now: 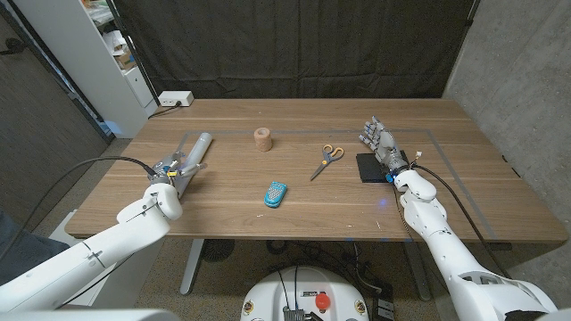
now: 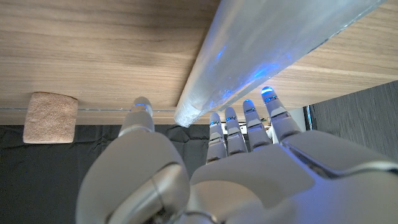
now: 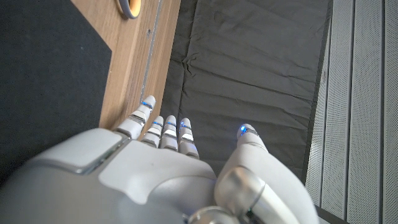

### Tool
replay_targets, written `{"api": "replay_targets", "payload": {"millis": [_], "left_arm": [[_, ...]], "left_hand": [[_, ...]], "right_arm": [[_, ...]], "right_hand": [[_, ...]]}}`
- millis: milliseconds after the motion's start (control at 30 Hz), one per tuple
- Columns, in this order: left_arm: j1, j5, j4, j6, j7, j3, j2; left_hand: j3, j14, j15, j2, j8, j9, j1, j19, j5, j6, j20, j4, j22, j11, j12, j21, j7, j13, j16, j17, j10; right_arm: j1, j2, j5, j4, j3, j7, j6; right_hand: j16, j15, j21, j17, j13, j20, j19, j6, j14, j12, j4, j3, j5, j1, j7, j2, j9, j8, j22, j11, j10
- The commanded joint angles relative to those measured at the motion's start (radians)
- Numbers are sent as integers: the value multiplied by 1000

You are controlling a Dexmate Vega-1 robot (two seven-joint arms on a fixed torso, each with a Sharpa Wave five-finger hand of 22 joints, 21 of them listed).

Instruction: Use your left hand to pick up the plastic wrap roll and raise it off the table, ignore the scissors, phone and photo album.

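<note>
Reaching: left robot hand fingers spread at plastic wrap roll, seemingly ungripped | right robot hand open, empty

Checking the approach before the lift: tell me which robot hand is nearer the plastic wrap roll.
Left. The left robot hand is right at the near end of the plastic wrap roll, fingers spread beside it. The right robot hand is far across the table, by the black photo album.

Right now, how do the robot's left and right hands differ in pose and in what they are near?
The left hand has its fingers spread around the plastic wrap roll, the roll's end between thumb and fingers; whether it grips cannot be told. The right hand is open with nothing in it. The left hand is at the table's left side, the right hand beside the black photo album. Both are grey and white.
</note>
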Motion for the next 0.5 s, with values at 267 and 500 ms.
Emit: {"api": "replay_targets", "payload": {"millis": [267,500], "left_arm": [[45,-64,-13,26,38,-49,-7],[33,-70,-16,52,37,-38,-10]], "left_hand": [[3,21,2,1,0,5,19,22,2,12,-3,1,3,6,6,8,6,6,7,3,9],[2,24,4,1,-2,5,20,28,1,12,-3,3,3,6,6,9,8,7,7,2,11]], "right_arm": [[13,3,-6,46,3,13,4],[25,8,-5,74,4,25,11]], "right_hand": [[6,3,-1,2,3,1,17,8,10,-1,-3,1,-6,5,-4,9,5,6,5,-5,4],[6,3,-2,3,3,1,19,7,12,-1,-4,0,-6,5,-4,9,5,5,5,-4,3]]}}
